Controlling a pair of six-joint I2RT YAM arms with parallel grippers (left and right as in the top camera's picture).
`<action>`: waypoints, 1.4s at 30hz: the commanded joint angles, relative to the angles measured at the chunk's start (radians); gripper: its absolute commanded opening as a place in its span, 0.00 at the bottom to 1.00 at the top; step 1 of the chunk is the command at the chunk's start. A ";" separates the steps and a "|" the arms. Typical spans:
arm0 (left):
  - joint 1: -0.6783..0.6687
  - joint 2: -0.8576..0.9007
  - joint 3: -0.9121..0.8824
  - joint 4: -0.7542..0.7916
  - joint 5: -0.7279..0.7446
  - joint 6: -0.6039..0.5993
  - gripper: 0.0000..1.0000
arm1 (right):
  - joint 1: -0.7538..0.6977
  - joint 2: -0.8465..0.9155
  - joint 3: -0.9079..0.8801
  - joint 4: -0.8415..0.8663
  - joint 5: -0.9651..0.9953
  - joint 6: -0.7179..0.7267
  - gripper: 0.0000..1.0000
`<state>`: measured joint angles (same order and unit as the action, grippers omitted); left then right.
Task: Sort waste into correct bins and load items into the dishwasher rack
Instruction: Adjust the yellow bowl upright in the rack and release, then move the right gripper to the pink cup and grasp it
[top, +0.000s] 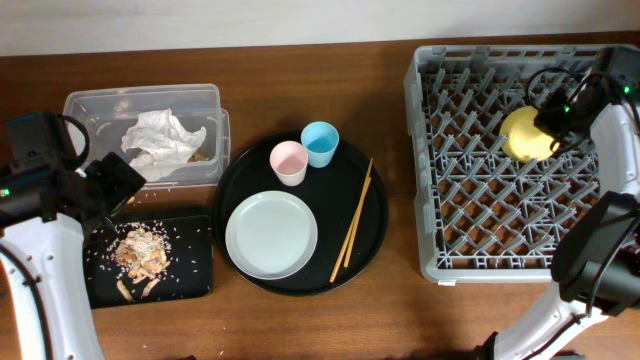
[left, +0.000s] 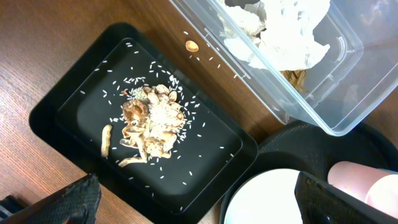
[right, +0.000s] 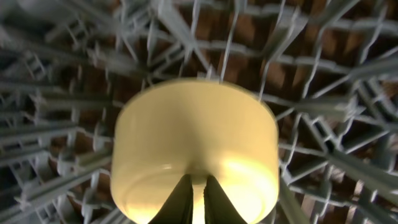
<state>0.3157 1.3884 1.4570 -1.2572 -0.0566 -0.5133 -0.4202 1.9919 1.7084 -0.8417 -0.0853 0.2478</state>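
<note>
The yellow bowl (top: 522, 137) (right: 193, 130) lies bottom-up among the pegs of the grey dishwasher rack (top: 480, 200) (right: 323, 62). My right gripper (top: 548, 118) (right: 198, 186) is nearly shut in front of it, a thin yellow strip showing between the fingers. My left gripper (top: 108, 188) (left: 202, 199) hangs wide open and empty above the shallow black tray (top: 190, 280) (left: 81, 112), which holds the food scraps (top: 140, 255) (left: 149, 121). The crumpled napkin (top: 160, 140) (left: 280, 31) sits in the clear box (top: 80, 105) (left: 323, 99).
A round black tray (top: 375, 230) carries the pale plate (top: 271, 235) (left: 273, 199), pink cup (top: 290, 162) (left: 364, 180), light-blue cup (top: 320, 143) and wooden chopsticks (top: 353, 220). One stray scrap (left: 193, 45) lies on the table beside the clear box.
</note>
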 joint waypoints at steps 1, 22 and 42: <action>0.005 -0.013 0.008 -0.001 -0.004 0.006 0.99 | -0.006 0.000 0.161 -0.095 0.037 0.004 0.11; 0.005 -0.013 0.008 -0.002 -0.004 0.006 0.99 | 0.556 -0.135 0.581 -0.572 -0.312 -0.232 0.79; 0.005 -0.013 0.008 -0.002 -0.004 0.006 0.99 | 1.128 0.363 0.580 -0.316 0.144 -0.030 0.57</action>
<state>0.3157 1.3884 1.4570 -1.2575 -0.0566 -0.5133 0.6834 2.3245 2.2898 -1.1732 -0.0212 0.1532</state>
